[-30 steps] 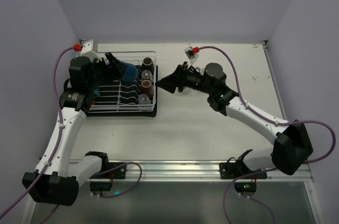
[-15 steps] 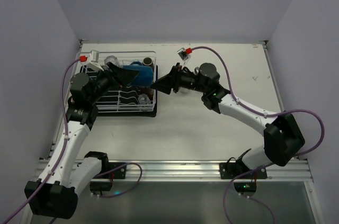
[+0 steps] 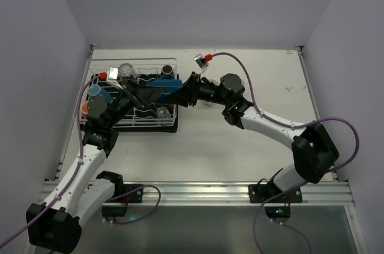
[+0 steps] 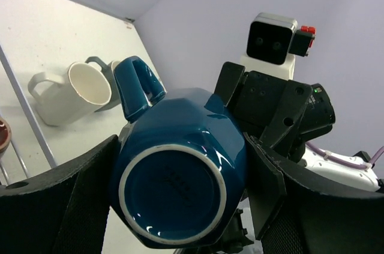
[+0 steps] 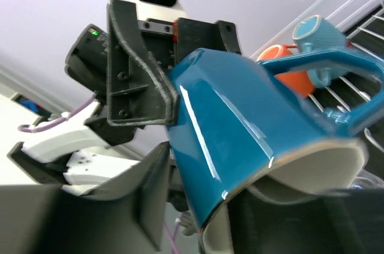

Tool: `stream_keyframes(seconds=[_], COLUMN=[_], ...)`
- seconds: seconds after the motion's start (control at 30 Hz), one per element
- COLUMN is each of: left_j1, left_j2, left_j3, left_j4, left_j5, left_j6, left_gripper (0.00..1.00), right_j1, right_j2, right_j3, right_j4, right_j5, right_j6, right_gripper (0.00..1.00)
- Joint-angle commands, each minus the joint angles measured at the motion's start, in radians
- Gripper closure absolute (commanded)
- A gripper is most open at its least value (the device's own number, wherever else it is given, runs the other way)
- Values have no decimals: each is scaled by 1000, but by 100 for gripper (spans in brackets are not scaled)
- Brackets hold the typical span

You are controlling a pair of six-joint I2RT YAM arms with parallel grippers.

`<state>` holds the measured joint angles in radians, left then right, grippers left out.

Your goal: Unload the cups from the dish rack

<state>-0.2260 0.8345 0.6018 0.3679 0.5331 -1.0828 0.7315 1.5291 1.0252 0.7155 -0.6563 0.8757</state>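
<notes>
My left gripper (image 3: 151, 90) is shut on a dark blue mug (image 3: 162, 87) and holds it on its side, in the air above the right part of the white wire dish rack (image 3: 175, 117). In the left wrist view the mug's base (image 4: 174, 191) faces the camera between my two fingers. My right gripper (image 3: 182, 90) is open at the mug's mouth: in the right wrist view one finger (image 5: 150, 188) stands outside the blue wall (image 5: 240, 128) with a gap, and the other is inside the rim.
The rack holds a clear glass tumbler (image 3: 126, 71), a light blue cup (image 3: 96, 92), an orange cup (image 3: 85, 108) and dark brown cups (image 3: 168, 71). A cream mug (image 4: 69, 92) and a grey mug (image 4: 103, 65) stand on the table right of the rack.
My left gripper has carried the blue mug rightward across the rack. My right gripper has moved left to meet it, and its fingers now straddle the mug's rim.
</notes>
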Motion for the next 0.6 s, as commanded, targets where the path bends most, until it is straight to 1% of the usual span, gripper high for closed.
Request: stream_keyframes(seconds=[0.0,0.03,0.1,0.13,0.17,0.2,0.23,0.27,0.33,0.43,0.5,0.53,0.57], left_j1=[-19,-19,-22,-21,-21,-21,-21,-21,-21,-21,-21,-21,-21], left_j2=[-40,-41,-40,-40,-40,-41,-44,-44,-46,-57,-75,-83,-90], left_j3=[13,15,22,27,35,70,93,116,167,173,162,162,164], left_j4=[172,172,172,166,140,105,6,-51,-169,-256,-293,-343,-365], left_j5=[-24,-18,-5,8,13,13,19,27,59,128,162,169,174], left_j6=[-55,-52,-52,-42,-25,35,78,119,237,329,380,405,428], left_gripper=[94,85,68,46,35,15,8,1,0,0,0,0,0], right_j1=[9,9,11,11,9,9,9,5,-9,-49,-78,-87,-105], right_j2=[9,8,-6,-15,-27,-44,-81,-104,-171,-246,-279,-299,-343], right_j3=[30,20,-3,-35,-51,-65,-94,-108,-157,-180,-180,-180,-175], right_j4=[156,166,220,232,237,234,230,223,222,178,100,67,12], right_j5=[0,0,14,23,41,52,61,69,83,64,44,37,35], right_j6=[54,60,83,89,89,71,62,54,45,55,49,40,22], right_gripper=[64,74,89,96,100,100,100,100,100,100,100,100,100])
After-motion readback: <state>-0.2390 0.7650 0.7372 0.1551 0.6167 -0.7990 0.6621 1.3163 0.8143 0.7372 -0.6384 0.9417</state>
